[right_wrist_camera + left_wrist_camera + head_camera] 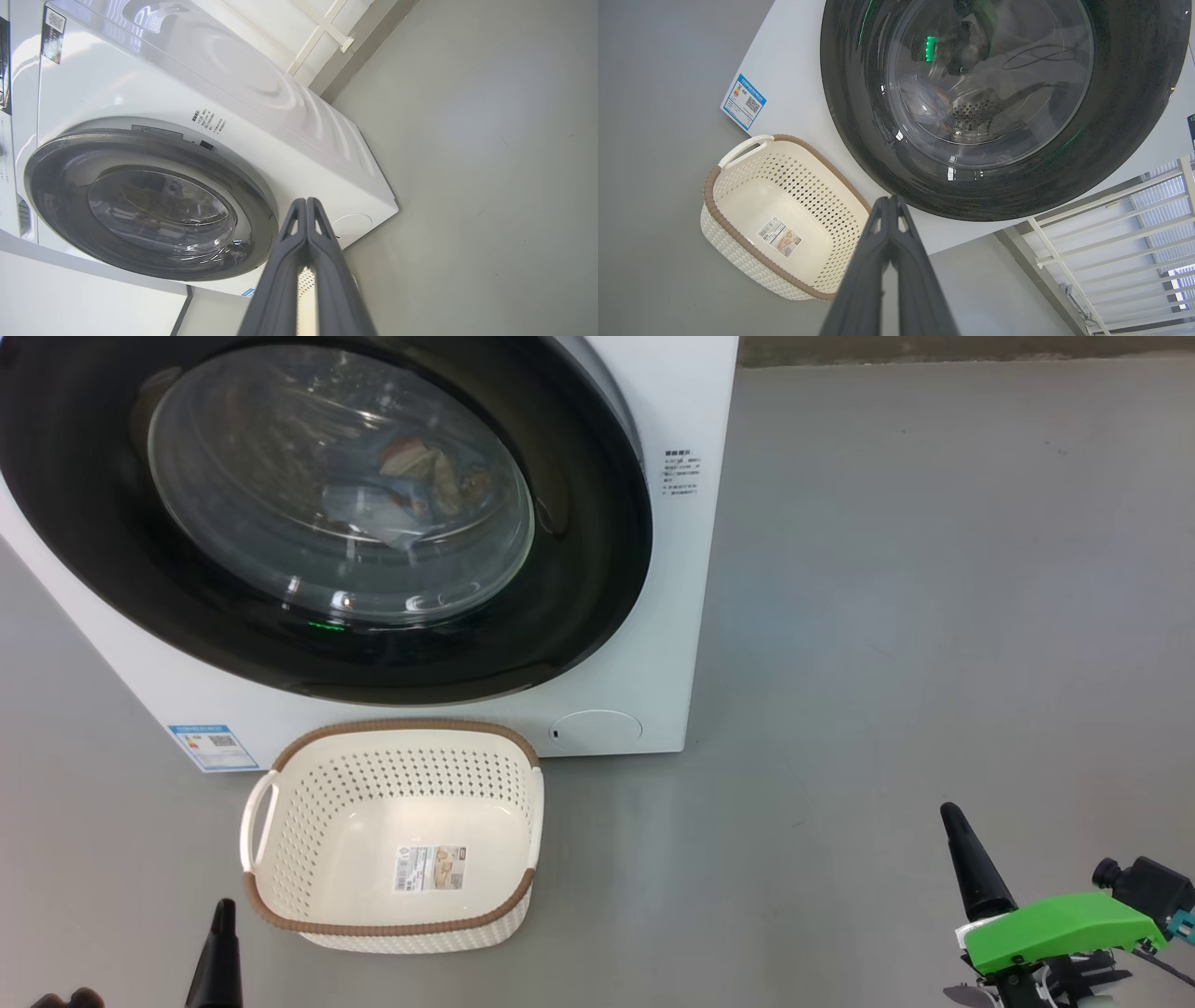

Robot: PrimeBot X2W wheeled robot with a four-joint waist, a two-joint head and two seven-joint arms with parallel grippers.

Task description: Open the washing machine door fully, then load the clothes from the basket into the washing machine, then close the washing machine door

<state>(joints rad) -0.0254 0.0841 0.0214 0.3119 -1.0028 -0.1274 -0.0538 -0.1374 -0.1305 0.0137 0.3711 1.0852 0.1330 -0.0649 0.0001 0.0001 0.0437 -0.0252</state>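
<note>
**Black glass washing machine door (103,523) shut, clothes (425,476) behind it, both sets of fingers pressed together**

- Left fingers (222,943): the two dark fingers lie tip to tip with no gap, holding nothing. In the left wrist view the left fingers (889,242) rise to a single point.
- Right fingers (971,868): also squeezed flat against each other, nothing between them. A green housing (1055,919) sits just behind them. The right wrist view shows the right fingers (280,284) meeting at one tip.
- Basket (401,723): on the grey floor (934,569), just ahead of the left fingers and slightly to their right, well apart from the right fingers. It stands upright with its far rim close to the foot of the washing machine (691,569). A paper label (429,868) shows on its bare base.
- The door lies beyond the basket, straight out past the left fingers, flush against the machine front.
- The clothes are inside the drum, far ahead of both sets of fingers. Through the bulging window they read as a blue patch with brown and orange print.
- Blue sticker (213,747): low on the machine, ahead of the left fingers.
- Round flap (595,728): between the two sets of fingers, further out.
</note>
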